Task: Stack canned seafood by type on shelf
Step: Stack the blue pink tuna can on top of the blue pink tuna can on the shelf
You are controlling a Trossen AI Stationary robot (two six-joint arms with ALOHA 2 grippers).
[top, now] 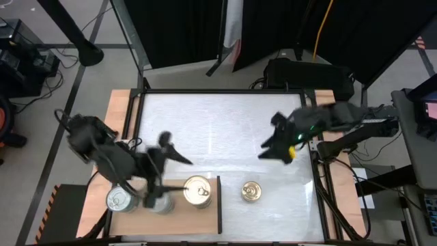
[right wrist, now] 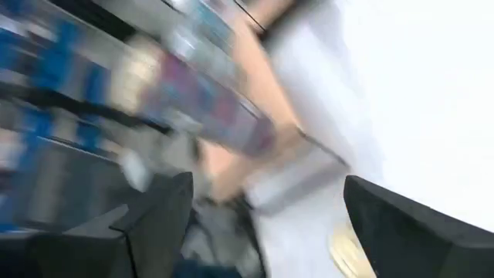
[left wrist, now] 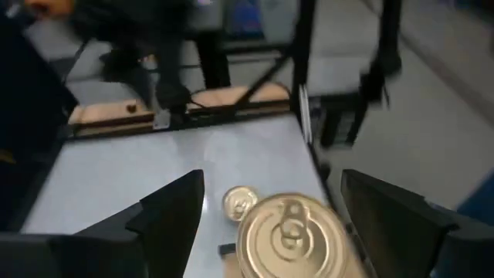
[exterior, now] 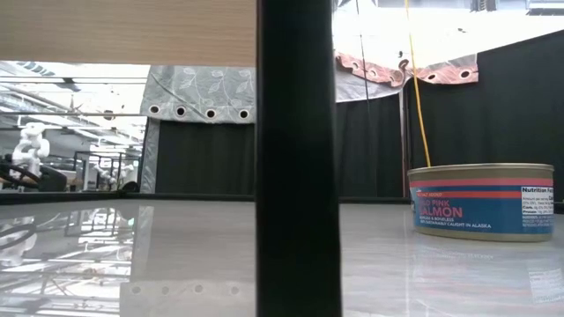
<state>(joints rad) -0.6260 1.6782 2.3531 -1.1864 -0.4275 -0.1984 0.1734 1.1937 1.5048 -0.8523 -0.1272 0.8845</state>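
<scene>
Four tins are in sight from above. Three sit on the shelf point(top: 205, 215), a light-brown wooden board with a dark edge at the near left of the white worktop point(top: 225, 130): a silver-lidded tin point(top: 119, 199) at the far left, a second silver one point(top: 162, 202) beside it and partly hidden under the left arm, and a larger gold-lidded tin point(top: 197, 191) with a pull tab nearest the board's dark edge. The fourth tin point(top: 251, 192), smaller and also gold-lidded with a pull tab, stands alone on the worktop just past that edge, apart from the others. From table height one tin point(exterior: 480, 201) shows its side: a blue and red label reading pink salmon, with a gold rim.

The left gripper point(top: 164, 167) hangs over the shelf, just behind the two right-hand tins there. Its fingers point(left wrist: 166, 220) are spread wide, with the large gold tin point(left wrist: 293, 235) showing between them and below; they grip nothing and touch nothing that I can see.

The right gripper point(top: 273, 143) is over the bare worktop on the right side, well apart from every tin. Its fingers point(right wrist: 154, 216) are likewise spread wide and empty; its own camera is blurred, with only a pale round lid point(right wrist: 351, 249) at the edge.
</scene>
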